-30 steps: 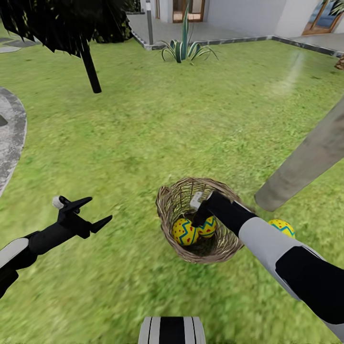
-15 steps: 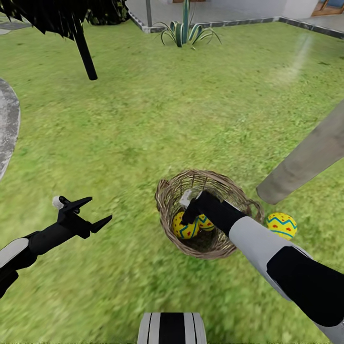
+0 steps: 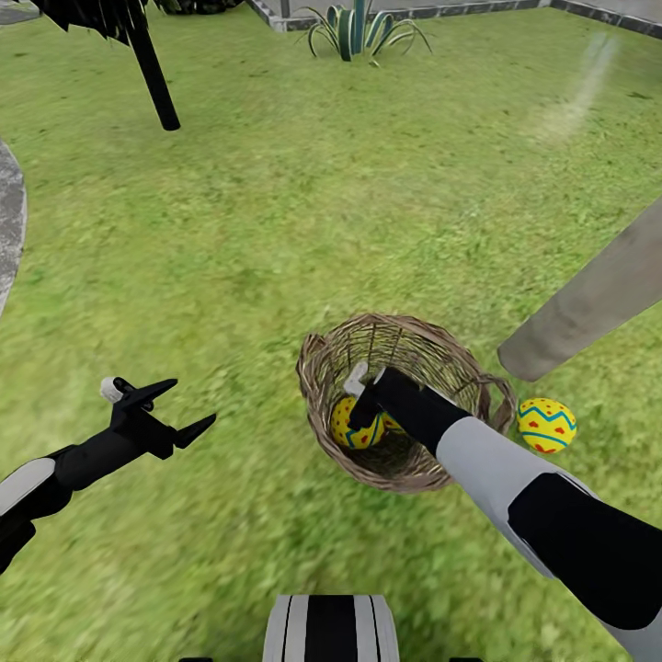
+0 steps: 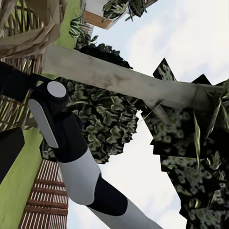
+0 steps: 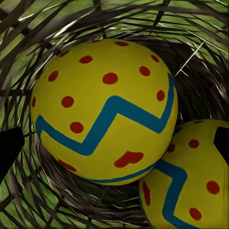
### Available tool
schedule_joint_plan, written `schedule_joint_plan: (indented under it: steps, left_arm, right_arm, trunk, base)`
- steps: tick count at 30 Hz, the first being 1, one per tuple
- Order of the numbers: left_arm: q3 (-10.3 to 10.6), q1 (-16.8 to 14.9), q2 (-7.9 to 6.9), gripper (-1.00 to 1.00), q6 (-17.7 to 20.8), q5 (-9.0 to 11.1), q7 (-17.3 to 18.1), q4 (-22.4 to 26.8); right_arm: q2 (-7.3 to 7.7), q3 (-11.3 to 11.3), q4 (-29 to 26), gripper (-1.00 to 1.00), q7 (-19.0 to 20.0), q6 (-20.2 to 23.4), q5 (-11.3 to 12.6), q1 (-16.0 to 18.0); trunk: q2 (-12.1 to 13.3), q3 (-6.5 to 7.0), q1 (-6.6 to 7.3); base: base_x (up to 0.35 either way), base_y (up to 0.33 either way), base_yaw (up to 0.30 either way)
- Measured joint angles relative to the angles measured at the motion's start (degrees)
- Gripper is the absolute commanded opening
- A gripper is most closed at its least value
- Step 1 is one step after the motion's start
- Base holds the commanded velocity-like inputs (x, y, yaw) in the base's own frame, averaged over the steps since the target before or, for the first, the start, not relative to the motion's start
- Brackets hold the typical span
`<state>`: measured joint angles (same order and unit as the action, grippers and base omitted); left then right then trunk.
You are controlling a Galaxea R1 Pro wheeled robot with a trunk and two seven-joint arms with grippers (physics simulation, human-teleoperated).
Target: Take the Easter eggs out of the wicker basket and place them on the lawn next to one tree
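At the near edge of the head view the robot's striped base (image 3: pixel 331 630) is seen over the lawn (image 3: pixel 276 230). To the left, the left gripper (image 3: pixel 175 406) is held above the grass with its two fingers spread apart and nothing between them. To the right, the right arm is reached down into the wicker basket (image 3: pixel 317 391), so that the right gripper (image 3: pixel 360 416) is placed low inside the weave, just above the eggs. In the right wrist view, two dark fingertips (image 5: pixel 9 150) are seen at opposite edges, parted widely, with one Easter egg (image 5: pixel 102 112) framed between them but not clamped. A second egg (image 5: pixel 191 176) is seen touching the first, both lying on the basket's woven bottom. In the head view only parts of these two eggs are visible under the arm. A third egg (image 3: pixel 546 425) is found on the grass just outside the basket, near the foot of the pale trunk of the tree (image 3: pixel 588 303), which is seen slanting up to the right. Farther off, a thin dark trunk (image 3: pixel 154 78) and a spiky green plant (image 3: pixel 354 28) are seen at the far edge of the lawn, and a grey stone patio (image 3: pixel 9 221) at the left.
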<state>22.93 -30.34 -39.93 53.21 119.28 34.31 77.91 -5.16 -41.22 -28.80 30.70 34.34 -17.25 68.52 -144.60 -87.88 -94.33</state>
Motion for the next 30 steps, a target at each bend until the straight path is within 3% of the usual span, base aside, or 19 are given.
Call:
schedule_joint_plan:
  steps: [9, 20, 30]
  left_arm:
    - [0.00, 0.00, 0.21, 1.00, 0.00, 0.10, 0.04, -0.75]
    - [0.08, 0.00, 0.44, 1.00, -0.01, 0.19, 0.13, -2.03]
    - [0.08, 0.00, 0.44, 1.00, -0.07, 0.19, 0.13, -2.11]
  right_arm:
    - [-0.03, 0.00, -0.54, 1.00, 0.15, -0.08, -0.13, 0.00]
    - [-0.15, -0.27, -0.09, 1.00, 0.24, -0.08, -0.25, -0.09]
    - [-0.28, -0.36, -0.50, 1.00, 1.32, -0.20, -0.12, -0.16]
  trunk:
    - [-0.03, -0.44, -0.05]
    - [-0.03, -0.44, -0.04]
    - [-0.03, -0.44, -0.05]
  base:
    - [0.006, 0.000, 0.000]
    - [0.244, 0.000, 0.000]
    - [0.014, 0.000, 0.000]
